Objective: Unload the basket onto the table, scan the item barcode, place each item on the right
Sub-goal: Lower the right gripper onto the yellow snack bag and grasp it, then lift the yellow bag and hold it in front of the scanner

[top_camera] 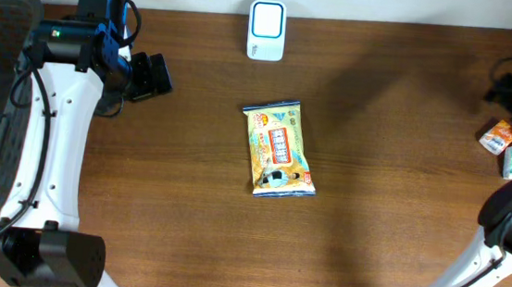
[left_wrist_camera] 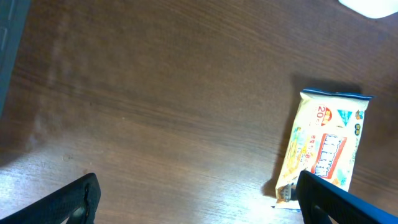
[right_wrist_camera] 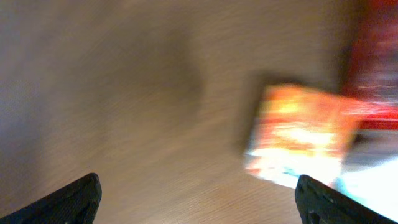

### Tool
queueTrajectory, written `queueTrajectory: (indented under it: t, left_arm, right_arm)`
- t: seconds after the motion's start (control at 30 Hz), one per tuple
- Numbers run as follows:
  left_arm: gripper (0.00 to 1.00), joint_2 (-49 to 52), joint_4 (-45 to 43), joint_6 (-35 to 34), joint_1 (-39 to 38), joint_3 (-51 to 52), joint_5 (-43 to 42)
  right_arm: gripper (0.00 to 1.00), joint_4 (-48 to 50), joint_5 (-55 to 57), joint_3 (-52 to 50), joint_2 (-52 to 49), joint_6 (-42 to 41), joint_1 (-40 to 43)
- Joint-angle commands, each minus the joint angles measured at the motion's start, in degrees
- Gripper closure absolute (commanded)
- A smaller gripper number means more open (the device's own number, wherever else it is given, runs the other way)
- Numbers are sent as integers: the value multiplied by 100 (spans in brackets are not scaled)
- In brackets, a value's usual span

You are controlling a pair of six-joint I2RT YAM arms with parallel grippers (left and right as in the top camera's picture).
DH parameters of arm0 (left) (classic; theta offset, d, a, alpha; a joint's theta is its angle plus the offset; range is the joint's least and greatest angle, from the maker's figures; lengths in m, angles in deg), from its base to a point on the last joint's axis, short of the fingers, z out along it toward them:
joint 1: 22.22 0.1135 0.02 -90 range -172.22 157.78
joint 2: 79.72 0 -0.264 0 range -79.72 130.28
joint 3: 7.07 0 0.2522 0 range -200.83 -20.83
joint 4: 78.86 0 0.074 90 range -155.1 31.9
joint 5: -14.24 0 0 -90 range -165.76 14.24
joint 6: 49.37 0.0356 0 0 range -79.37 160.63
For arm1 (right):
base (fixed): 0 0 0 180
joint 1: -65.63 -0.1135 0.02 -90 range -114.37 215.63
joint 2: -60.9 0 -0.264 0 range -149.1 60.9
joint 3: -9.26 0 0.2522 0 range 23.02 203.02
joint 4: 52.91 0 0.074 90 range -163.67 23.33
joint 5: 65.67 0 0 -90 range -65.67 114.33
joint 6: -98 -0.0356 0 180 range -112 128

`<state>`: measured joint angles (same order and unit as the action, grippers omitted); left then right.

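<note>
Yellow snack packet (top_camera: 279,150) flat at the middle of the table (top_camera: 398,221), white scanner (top_camera: 267,30) at far edge; left gripper (top_camera: 161,77) near far left corner, fingers apart, empty; right gripper (right_wrist_camera: 198,202) at right edge by small packets (top_camera: 498,137), fingers apart, empty.

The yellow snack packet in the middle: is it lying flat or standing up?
Lying flat. The snack packet rests on the table with its printed front facing up.
</note>
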<state>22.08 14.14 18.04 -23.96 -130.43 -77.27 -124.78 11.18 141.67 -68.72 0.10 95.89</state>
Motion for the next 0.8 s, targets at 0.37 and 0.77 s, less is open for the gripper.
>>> queueTrajectory:
  t: [0.37,0.77]
  left_arm:
    - [1,-20,-7,-52,4,-15,-20]
    - [1,-20,-7,-52,4,-15,-20]
  right_arm:
    - [8,-1410,-590,-1169,-116,1591,-4409]
    - [96,-914,-5814,-979,-114,-778,-4251]
